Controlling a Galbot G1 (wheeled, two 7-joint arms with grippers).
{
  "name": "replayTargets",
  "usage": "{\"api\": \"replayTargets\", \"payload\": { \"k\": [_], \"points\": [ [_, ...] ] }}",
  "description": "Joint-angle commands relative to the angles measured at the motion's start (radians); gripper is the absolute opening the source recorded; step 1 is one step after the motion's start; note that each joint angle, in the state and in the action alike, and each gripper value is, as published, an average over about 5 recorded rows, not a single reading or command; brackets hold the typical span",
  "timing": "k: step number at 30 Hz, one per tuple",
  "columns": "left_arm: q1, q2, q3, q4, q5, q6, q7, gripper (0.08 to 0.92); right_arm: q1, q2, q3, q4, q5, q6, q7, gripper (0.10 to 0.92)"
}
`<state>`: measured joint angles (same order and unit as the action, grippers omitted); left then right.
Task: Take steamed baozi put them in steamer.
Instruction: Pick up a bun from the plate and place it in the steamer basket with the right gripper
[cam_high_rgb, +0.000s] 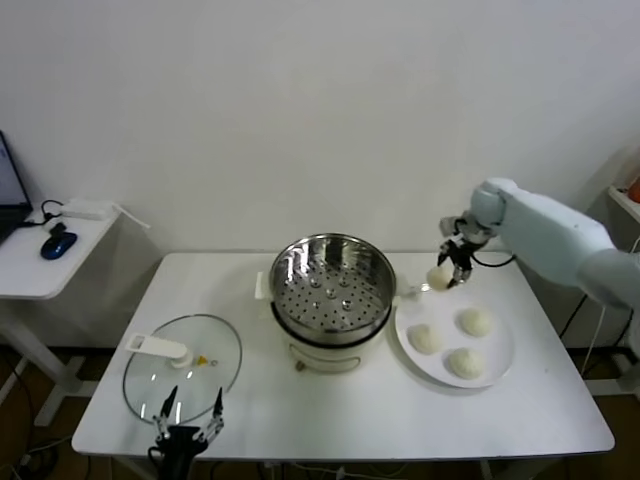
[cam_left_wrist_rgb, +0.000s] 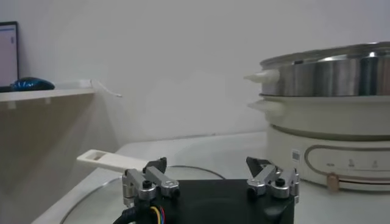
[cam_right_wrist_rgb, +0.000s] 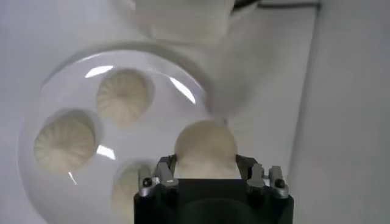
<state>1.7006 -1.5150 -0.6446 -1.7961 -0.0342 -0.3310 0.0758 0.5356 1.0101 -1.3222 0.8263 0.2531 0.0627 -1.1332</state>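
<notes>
The steel steamer (cam_high_rgb: 331, 285) with its perforated floor sits on a white cooker base at the table's middle; it holds no bun. My right gripper (cam_high_rgb: 451, 270) is shut on one cream-white baozi (cam_high_rgb: 439, 277) and holds it above the plate's far left rim, just right of the steamer. In the right wrist view the bun (cam_right_wrist_rgb: 205, 148) sits between the fingers (cam_right_wrist_rgb: 164, 165). Three baozi (cam_high_rgb: 475, 322) (cam_high_rgb: 425, 338) (cam_high_rgb: 465, 362) lie on the white plate (cam_high_rgb: 503, 345). My left gripper (cam_high_rgb: 187, 407) is open and empty at the table's front left, seen also in the left wrist view (cam_left_wrist_rgb: 210, 173).
The glass lid (cam_high_rgb: 183, 365) with a white handle lies flat at the front left, just behind my left gripper. A side table (cam_high_rgb: 45, 262) with a blue mouse stands at the far left. The steamer's side (cam_left_wrist_rgb: 332, 73) fills the right of the left wrist view.
</notes>
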Motion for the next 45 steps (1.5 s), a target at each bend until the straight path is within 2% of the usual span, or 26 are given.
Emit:
{"api": "replayTargets", "payload": {
  "k": [1,4,8,14,18,28,45],
  "points": [
    [0.000,0.000,0.000,-0.007,0.004,0.001,0.000,0.823,0.324,0.001,-0.196,0.269,0.253,0.142,0.008,0.670],
    [-0.001,-0.001,0.001,-0.010,0.005,0.003,-0.001,0.823,0.335,0.043,-0.217,0.274,0.284,0.235,0.023,0.670],
    [-0.002,-0.001,0.004,-0.011,0.007,0.003,-0.001,0.823,0.311,0.140,-0.243,0.217,0.225,0.416,0.064,0.668],
    [-0.006,-0.004,0.007,-0.013,0.006,0.002,-0.004,0.823,0.210,0.319,-0.228,-0.016,0.072,0.663,0.107,0.670],
    [-0.010,-0.008,0.006,-0.009,0.006,0.000,-0.008,0.823,0.137,0.408,-0.199,-0.161,0.030,0.774,0.110,0.670],
    [-0.022,-0.011,0.006,0.006,0.009,-0.006,-0.015,0.823,0.005,0.502,-0.183,-0.341,-0.044,0.810,0.088,0.670],
    [-0.037,-0.009,0.012,0.023,0.011,-0.007,-0.015,0.823,-0.082,0.532,-0.125,-0.436,-0.055,0.810,0.107,0.670]
  ]
}}
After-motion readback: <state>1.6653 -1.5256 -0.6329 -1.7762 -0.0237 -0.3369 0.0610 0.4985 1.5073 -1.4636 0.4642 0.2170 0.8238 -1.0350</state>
